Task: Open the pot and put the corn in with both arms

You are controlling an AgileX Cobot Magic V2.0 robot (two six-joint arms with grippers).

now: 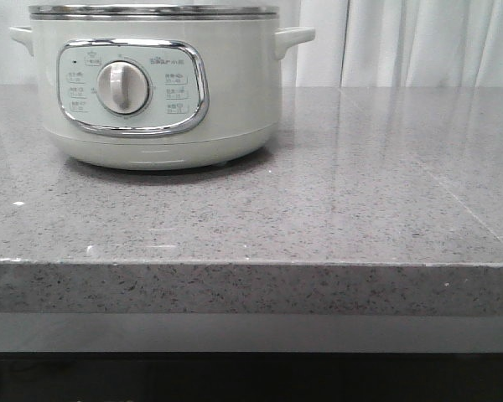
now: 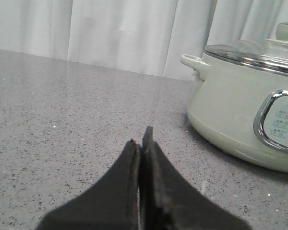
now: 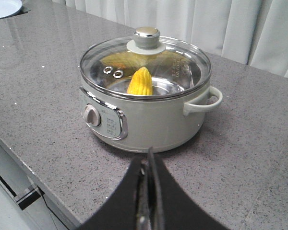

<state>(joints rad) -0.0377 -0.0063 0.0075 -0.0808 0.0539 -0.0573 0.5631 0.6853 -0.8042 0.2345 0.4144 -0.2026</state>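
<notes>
The pale green-white pot [image 1: 159,92] stands on the grey counter at the back left, dial facing front. It also shows in the left wrist view [image 2: 240,120] and the right wrist view [image 3: 144,115]. A glass lid [image 3: 177,67] with a round knob [image 3: 147,37] sits closed on it. The yellow corn [image 3: 140,82] shows through the lid, inside the pot. My left gripper [image 2: 141,136] is shut and empty, low over the counter, apart from the pot's side handle [image 2: 194,63]. My right gripper [image 3: 150,155] is shut and empty, above the counter just short of the pot. Neither gripper shows in the front view.
The speckled grey counter [image 1: 318,209] has its front edge [image 1: 251,265] close to the camera. White curtains [image 1: 419,42] hang behind it. A white round object [image 3: 1,7] lies at a far corner in the right wrist view.
</notes>
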